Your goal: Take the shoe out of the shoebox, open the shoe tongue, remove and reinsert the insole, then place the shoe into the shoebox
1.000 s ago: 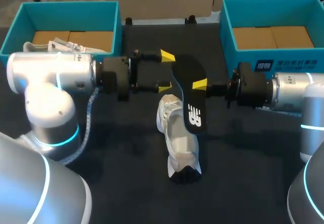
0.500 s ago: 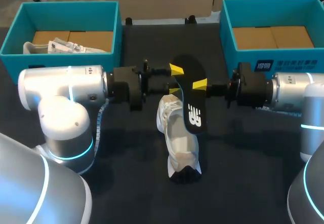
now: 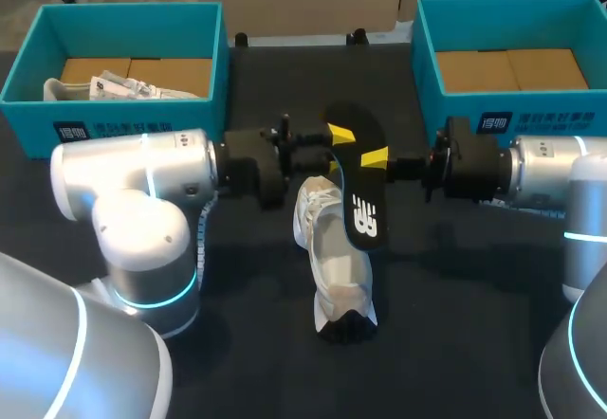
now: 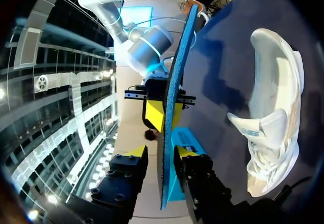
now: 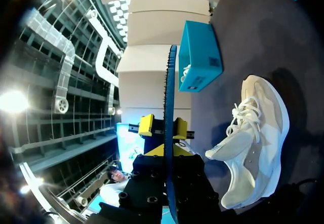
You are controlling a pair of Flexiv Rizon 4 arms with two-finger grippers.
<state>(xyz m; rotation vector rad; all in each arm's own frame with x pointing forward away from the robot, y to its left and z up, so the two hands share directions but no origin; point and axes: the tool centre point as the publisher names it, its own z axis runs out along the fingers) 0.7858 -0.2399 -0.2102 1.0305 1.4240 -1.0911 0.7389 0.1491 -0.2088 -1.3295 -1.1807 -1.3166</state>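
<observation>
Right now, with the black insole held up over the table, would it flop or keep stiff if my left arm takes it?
Probably semi-stiff: the thin black foam insole stands nearly straight on edge though only the right fingers pinch it at one spot. Likely light, being so thin. Its rough-looking face should grip rather than slip, I'd guess.

Robot lab bench, as I saw it from my station.
Over a dark table [image 3: 237, 343] came my left arm [image 3: 133, 168] and right arm [image 3: 555, 174], silver with glowing blue joint rings, and a teal left shoebox [image 3: 123, 9] and right shoebox [image 3: 512, 4] sat at its far corners.
</observation>
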